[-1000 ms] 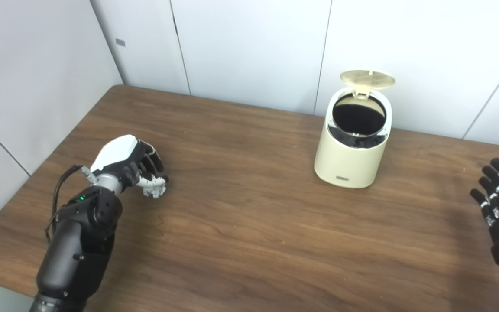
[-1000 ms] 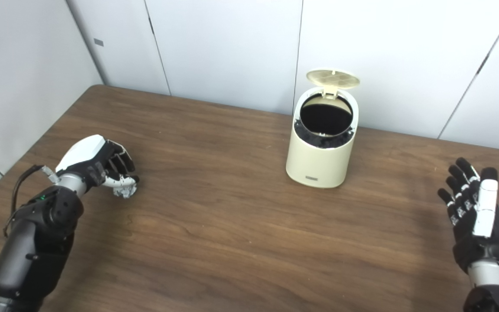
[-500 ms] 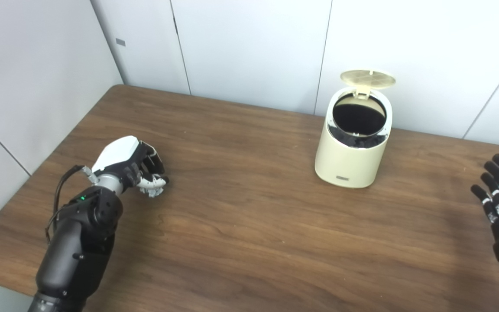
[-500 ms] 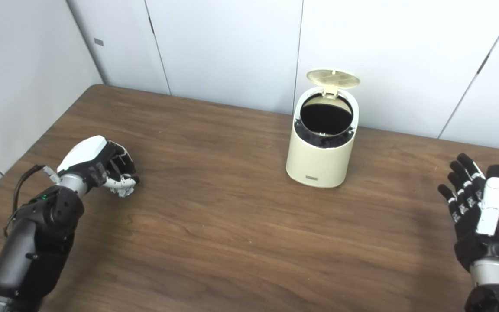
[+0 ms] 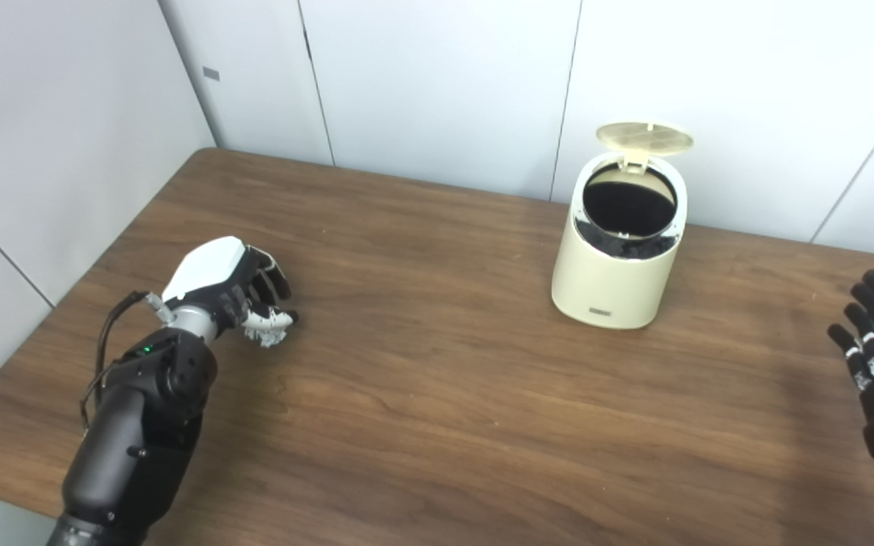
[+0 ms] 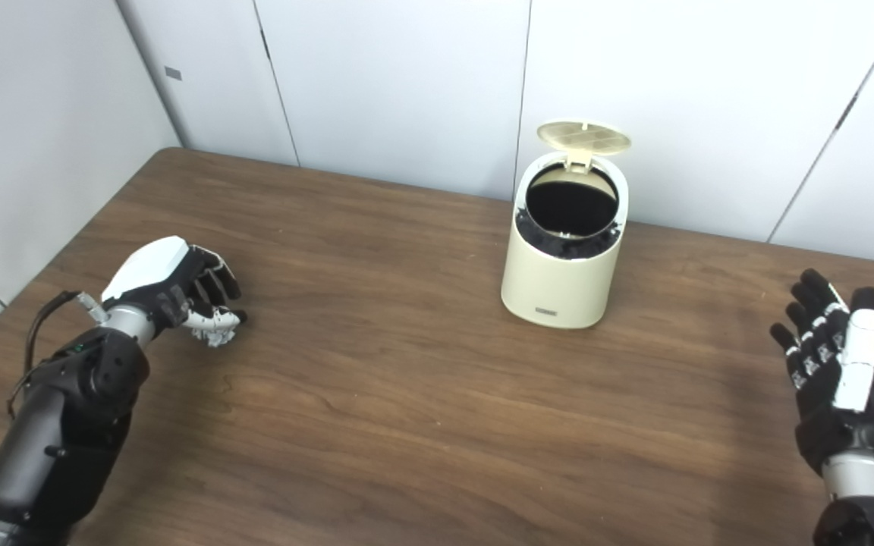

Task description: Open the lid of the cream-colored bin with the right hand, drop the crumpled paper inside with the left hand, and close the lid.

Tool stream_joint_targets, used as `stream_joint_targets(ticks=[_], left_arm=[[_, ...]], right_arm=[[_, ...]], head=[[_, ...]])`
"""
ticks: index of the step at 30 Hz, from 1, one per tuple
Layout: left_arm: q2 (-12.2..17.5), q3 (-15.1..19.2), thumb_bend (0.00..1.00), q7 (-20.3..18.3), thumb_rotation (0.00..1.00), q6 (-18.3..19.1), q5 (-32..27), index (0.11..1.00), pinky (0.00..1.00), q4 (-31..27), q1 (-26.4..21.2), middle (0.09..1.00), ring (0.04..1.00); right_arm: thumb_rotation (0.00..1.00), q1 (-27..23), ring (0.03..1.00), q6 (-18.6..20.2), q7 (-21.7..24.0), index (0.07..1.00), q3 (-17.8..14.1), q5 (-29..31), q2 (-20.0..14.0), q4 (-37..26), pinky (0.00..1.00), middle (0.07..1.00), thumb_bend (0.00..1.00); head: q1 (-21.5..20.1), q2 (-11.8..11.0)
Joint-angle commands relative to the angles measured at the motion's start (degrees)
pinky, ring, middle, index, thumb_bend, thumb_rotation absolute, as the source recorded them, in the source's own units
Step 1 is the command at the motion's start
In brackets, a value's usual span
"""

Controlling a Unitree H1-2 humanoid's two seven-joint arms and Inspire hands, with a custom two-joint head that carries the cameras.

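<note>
The left robot hand [image 5: 236, 292] has a smooth white shell over its back and black fingers with pale grey and white segments. A short silver cuff joins it to a bulky, glossy black forearm, where a small green light glows and a thin black cable loops along the outer side. The right robot hand [image 6: 839, 364] has black fingers with small white marks, a long white thumb panel, and a silver wrist cuff.

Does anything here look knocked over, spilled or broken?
Nothing stands out. The cream-colored bin stands upright with its lid flipped open, and the crumpled paper is on the table under the left thumb.
</note>
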Motion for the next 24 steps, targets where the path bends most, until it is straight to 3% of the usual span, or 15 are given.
stream_joint_targets(ticks=[1,3,4,5,7,11,14,17,18,19,24], left_arm=[[2.58,-0.02,0.52,2.13,0.00,-0.29,2.15,0.495,0.18,-2.23,-0.94,0.476,0.326],[2.67,-0.31,0.53,1.87,0.00,0.08,2.62,0.493,0.15,-2.68,-1.04,0.478,0.277],[2.70,-0.37,0.81,1.45,0.00,0.20,2.87,0.565,0.16,-2.98,-1.10,0.449,0.284],[2.72,-0.41,0.90,1.11,0.00,0.26,3.10,0.593,0.19,-3.24,-1.16,0.457,0.311],[2.94,-0.61,0.98,1.11,0.02,0.14,3.22,0.618,0.23,-3.56,-1.19,0.493,0.363],[3.25,-0.99,1.00,1.07,0.04,0.16,3.62,0.626,0.21,-4.18,-1.33,0.459,0.351],[3.26,-0.84,1.00,0.91,0.04,0.12,3.27,0.630,0.25,-4.68,-1.49,0.488,0.409],[3.49,-0.51,1.00,1.02,0.03,-0.33,2.10,0.633,0.34,-5.04,-1.58,0.567,0.492],[3.51,-0.34,1.00,1.17,0.02,-0.48,1.51,0.628,0.44,-5.18,-1.61,0.625,0.572],[3.42,-0.06,1.00,1.51,0.01,-0.66,0.74,0.625,0.48,-5.38,-1.62,0.643,0.597],[3.02,0.92,0.99,2.23,0.00,-0.33,-1.03,0.601,0.48,-6.35,-1.89,0.611,0.577]], right_arm=[[1.00,-1.56,0.959,-0.42,-0.13,0.894,0.01,-0.13,-0.20,-2.58,0.91,0.940,0.65],[1.00,-1.53,0.949,-0.39,-0.46,0.888,0.03,-0.34,-0.12,-2.72,0.89,0.933,0.65],[1.00,-1.62,0.943,0.10,-0.91,0.884,-0.16,-0.22,0.13,-2.86,0.88,0.926,0.64],[1.00,-1.66,0.935,0.26,-1.11,0.875,-0.24,-0.15,0.25,-2.93,0.87,0.920,0.64],[1.00,-1.64,0.943,0.21,-1.10,0.879,-0.21,0.02,0.27,-2.99,0.89,0.928,0.63],[1.00,-1.51,0.950,0.39,-0.79,0.883,-0.10,0.23,0.12,-3.10,0.90,0.936,0.63],[1.00,-1.48,0.950,-0.06,-0.57,0.886,0.05,0.05,-0.07,-2.80,0.89,0.937,0.64],[1.00,-1.57,0.953,0.50,-0.84,0.892,-0.15,0.28,0.15,-2.83,0.90,0.939,0.64],[1.00,-1.59,0.951,0.75,-0.96,0.887,-0.22,0.37,0.23,-2.86,0.90,0.935,0.64],[1.00,-1.55,0.951,0.67,-0.86,0.886,-0.19,0.38,0.19,-2.82,0.90,0.934,0.63],[1.00,-1.73,0.951,0.78,-0.97,0.890,-0.36,0.63,0.35,-2.45,0.90,0.933,0.61]], head=[[0.08,0.04],[-0.03,0.07],[-0.03,0.07],[-0.03,0.07],[-0.03,0.07],[-0.11,0.11],[-0.11,0.11],[-0.11,0.11],[-0.11,0.11],[-0.11,0.11],[-0.19,0.15]])
